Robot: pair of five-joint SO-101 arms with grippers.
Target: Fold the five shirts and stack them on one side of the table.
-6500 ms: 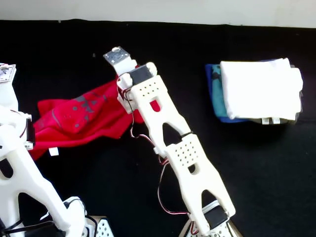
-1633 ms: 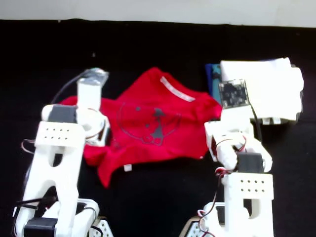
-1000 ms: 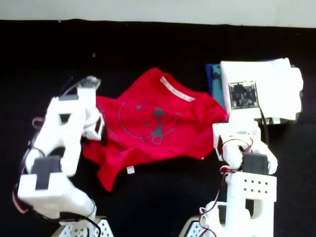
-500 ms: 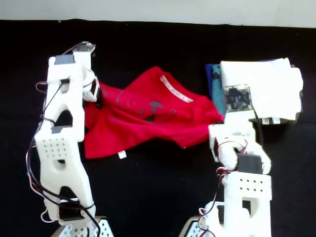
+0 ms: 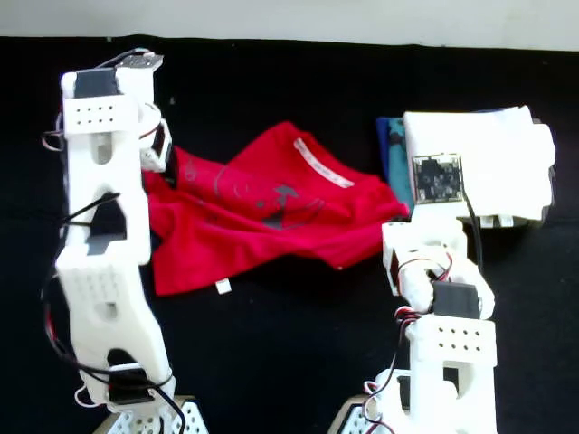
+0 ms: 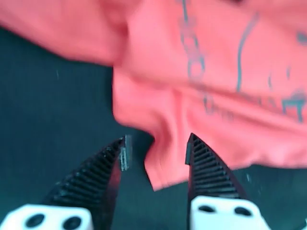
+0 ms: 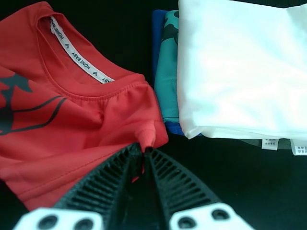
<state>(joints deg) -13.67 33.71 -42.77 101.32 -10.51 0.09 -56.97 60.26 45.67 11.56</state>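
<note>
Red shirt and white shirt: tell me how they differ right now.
The red shirt lies unfolded and rumpled; the white shirt is folded into a neat rectangle. The red shirt lies straight on the black table; the white shirt tops a stack of folded shirts. The right gripper is shut on the red shirt's edge; no gripper touches the white shirt. Both are on the same table.
</note>
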